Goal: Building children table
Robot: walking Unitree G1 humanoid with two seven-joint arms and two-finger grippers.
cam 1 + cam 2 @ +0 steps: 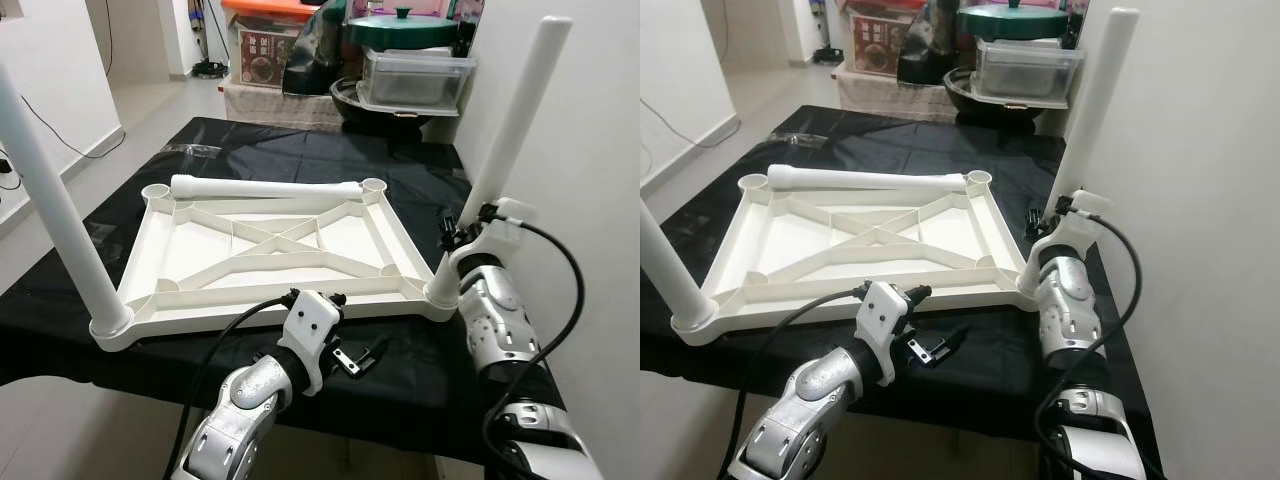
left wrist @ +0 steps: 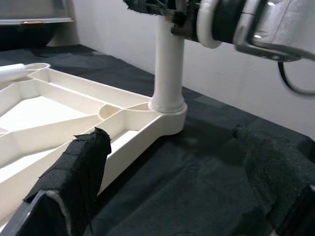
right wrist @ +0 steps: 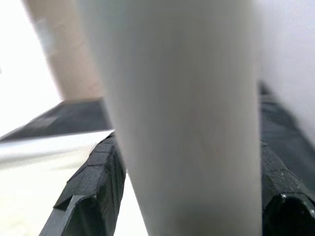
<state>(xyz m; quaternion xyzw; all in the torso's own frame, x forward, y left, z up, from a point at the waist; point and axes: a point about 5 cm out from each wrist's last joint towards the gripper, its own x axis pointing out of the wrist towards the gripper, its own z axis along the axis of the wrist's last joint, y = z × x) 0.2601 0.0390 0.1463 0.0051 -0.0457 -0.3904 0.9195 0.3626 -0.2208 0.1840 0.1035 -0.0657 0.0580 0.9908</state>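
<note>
An upside-down white table top (image 1: pixel 398 236) lies on a black-clothed table. One white leg (image 1: pixel 515 120) stands in its near right corner socket, and my right gripper (image 1: pixel 462 230) is open around it low down; in the right wrist view the leg (image 3: pixel 182 98) sits between the black fingers (image 3: pixel 93 182). Another leg (image 1: pixel 50 200) stands in the near left corner. A third leg (image 1: pixel 265 188) lies across the far edge. My left gripper (image 1: pixel 360 358) is open just in front of the top's near rim, holding nothing, its pads (image 2: pixel 78 167) aimed toward the right corner.
The black cloth (image 1: pixel 400 390) runs well past the near rim of the table top. Behind the table stand a clear plastic box (image 1: pixel 415 78), a green-lidded pot (image 1: pixel 400 25) and a patterned box (image 1: pixel 262 50). A white wall (image 1: pixel 590 150) runs close along the right.
</note>
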